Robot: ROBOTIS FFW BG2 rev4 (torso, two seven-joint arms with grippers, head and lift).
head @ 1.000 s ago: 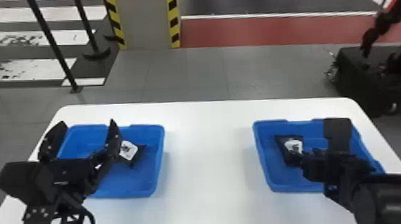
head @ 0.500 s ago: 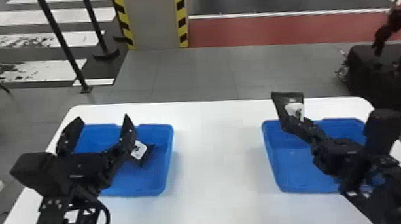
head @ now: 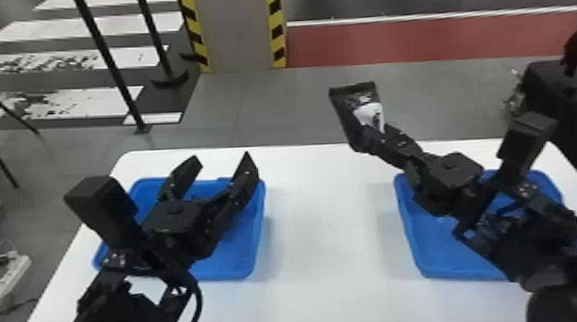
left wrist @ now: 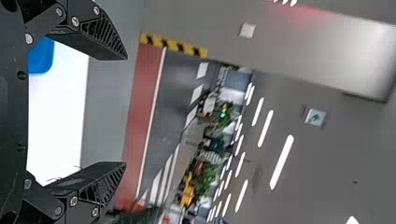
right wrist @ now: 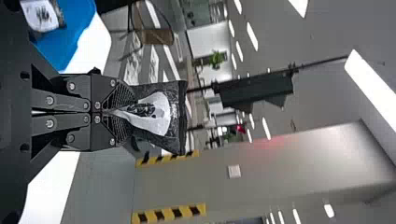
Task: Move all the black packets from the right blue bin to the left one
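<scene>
White table (head: 329, 245), grey floor beyond | right gripper (head: 367, 137), fingers clamped on packet (head: 359, 103), has lifted it from right bin (head: 436, 263) and swung it leftward, high over the far edge | left gripper (head: 222, 160) spread above left bin (head: 246, 269) | second packet (right wrist: 42, 16) in left bin | transfer likely midway; crossing and lowering remain

Blue on the left bin (head: 254, 249) and the right bin (head: 417, 252), white on the surface (head: 328, 264). Black on the packet (head: 351, 104), with a white patch. Striped yellow and black down the pillar edges (head: 194, 31), grey between. Red on the floor band (head: 413, 41).
</scene>
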